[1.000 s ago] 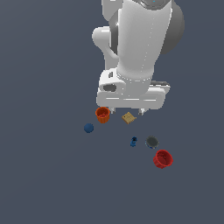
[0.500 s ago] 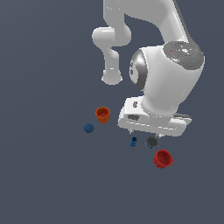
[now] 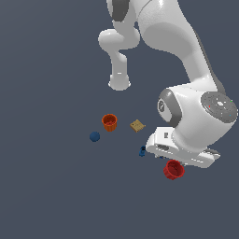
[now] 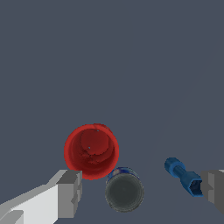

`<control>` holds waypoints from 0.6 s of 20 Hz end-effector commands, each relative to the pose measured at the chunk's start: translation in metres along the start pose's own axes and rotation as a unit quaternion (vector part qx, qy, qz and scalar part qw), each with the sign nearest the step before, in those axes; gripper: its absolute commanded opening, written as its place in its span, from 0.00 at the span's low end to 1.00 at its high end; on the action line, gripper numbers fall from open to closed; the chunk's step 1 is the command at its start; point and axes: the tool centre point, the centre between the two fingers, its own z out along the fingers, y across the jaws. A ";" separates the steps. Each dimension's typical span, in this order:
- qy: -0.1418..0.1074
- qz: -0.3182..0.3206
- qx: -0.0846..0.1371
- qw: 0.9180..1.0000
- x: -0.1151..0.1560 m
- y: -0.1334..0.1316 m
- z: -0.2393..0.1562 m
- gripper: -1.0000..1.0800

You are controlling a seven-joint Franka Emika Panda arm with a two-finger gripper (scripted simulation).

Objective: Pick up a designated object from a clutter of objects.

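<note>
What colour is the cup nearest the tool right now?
Deep red cup, clearest in the wrist view.

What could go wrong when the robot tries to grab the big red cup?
The red cup sits off to one side, near one finger, not centred in the open gripper. The grey disc and small blue piece lie between the fingers instead, so closing now might catch those or knock the cup away.

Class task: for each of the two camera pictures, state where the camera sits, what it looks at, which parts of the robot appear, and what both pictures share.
Exterior view: off the arm, raised, looking down on the floor; shows the white arm above the red cup.
Wrist view: on the wrist, facing straight down at the red cup, grey disc and blue piece; only the fingers show.
Shared: red cup and blue piece.
</note>
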 end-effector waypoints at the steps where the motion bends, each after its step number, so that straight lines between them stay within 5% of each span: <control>1: 0.000 0.015 0.001 1.000 -0.001 -0.015 0.016 0.96; 12: -0.002 0.046 0.001 0.999 -0.007 -0.047 0.055 0.96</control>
